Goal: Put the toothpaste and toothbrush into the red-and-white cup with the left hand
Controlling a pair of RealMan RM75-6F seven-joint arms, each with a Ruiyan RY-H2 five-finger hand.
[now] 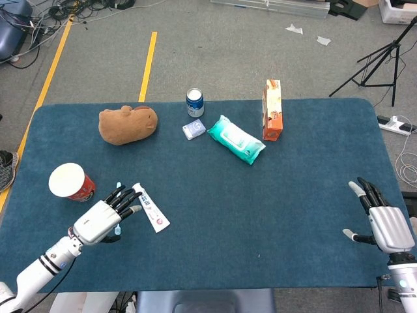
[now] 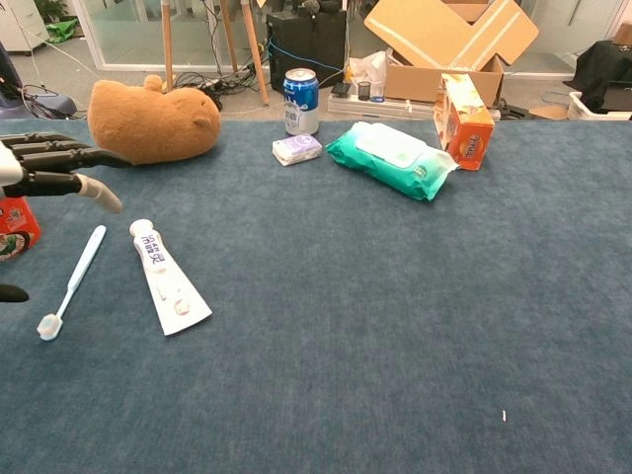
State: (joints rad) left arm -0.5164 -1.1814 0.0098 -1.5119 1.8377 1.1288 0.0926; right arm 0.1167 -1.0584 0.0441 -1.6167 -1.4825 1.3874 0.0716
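My left hand (image 1: pixel 101 220) hangs over the toothbrush (image 2: pixel 71 280), lower left of the head view, fingers spread wide, holding nothing. The toothpaste (image 1: pixel 150 207) lies just beside it, and the red-and-white cup (image 1: pixel 70 182) stands a bit further left. My right hand (image 1: pixel 384 223) waits lower right, open & empty too.

Could go wrong: the brush is thin & flat, so my fingers may slip off or bump the paste. I might knock the cup over too.

Count: 1 brush, 1 paste, 1 cup.
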